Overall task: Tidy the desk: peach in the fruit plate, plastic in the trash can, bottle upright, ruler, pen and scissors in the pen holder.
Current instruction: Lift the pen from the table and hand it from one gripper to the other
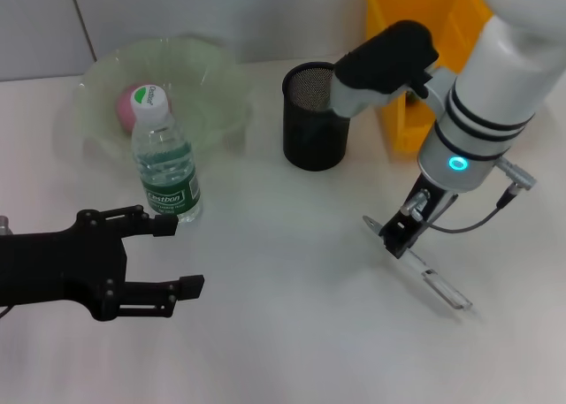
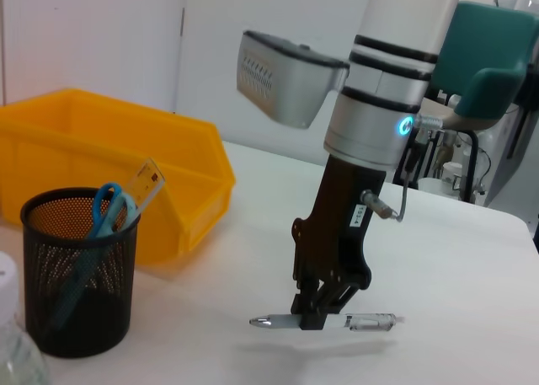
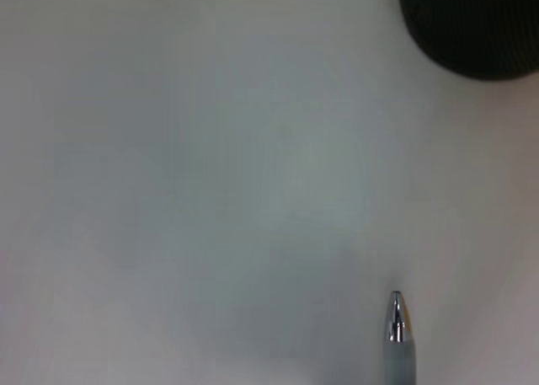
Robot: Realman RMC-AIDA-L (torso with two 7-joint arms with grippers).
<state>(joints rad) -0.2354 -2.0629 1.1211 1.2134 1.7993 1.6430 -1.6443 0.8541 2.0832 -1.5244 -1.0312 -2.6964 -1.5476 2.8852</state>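
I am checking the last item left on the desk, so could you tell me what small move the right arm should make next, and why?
Probably lift straight up. The right tool is closed around the pen, which is level just above the desk. The pen holder, already holding scissors and ruler, stands apart, so the pen needs height to clear its rim.

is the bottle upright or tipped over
Upright: the bottle stands on the desk beside the fruit plate, cap on top.

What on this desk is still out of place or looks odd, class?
Only the pen: it is just above the desk, gripped by the right tool, not yet in the pen holder. The bottle stands upright; the left tool hovers open nearby.
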